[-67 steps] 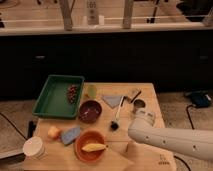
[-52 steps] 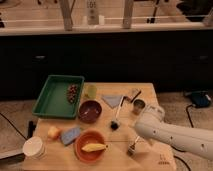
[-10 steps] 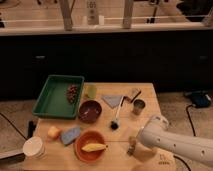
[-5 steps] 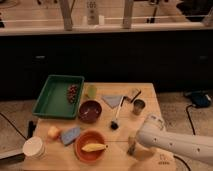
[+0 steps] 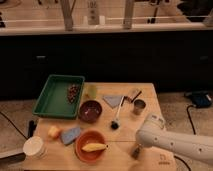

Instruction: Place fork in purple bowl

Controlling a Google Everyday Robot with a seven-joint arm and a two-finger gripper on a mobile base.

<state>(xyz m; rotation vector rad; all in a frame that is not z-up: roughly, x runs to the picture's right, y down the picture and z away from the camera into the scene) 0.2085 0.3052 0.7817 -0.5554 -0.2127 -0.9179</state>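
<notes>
**A:** What has changed in the last second?

**B:** Very little. My arm (image 5: 172, 142) edged slightly left and back again. My pincer (image 5: 135, 150) has stayed low at the near right edge of the tabletop (image 5: 150, 92), where it has been for several seconds.

**A:** Is it holding the fork?

**B:** I cannot tell whether it is spread or pinching anything. I can't pick out the fork either; it may lie under the pincer. A pale utensil (image 5: 118, 111) lies between the purple bowl (image 5: 82, 111) and the cup (image 5: 139, 106), but I can't say what it is.

**A:** And the bowl?

**B:** It sits farther back and to the left, well apart from my pincer, and looks empty. I judge I'm lingering on the grasp. The lift and the carry to the far left are not yet done.
</notes>
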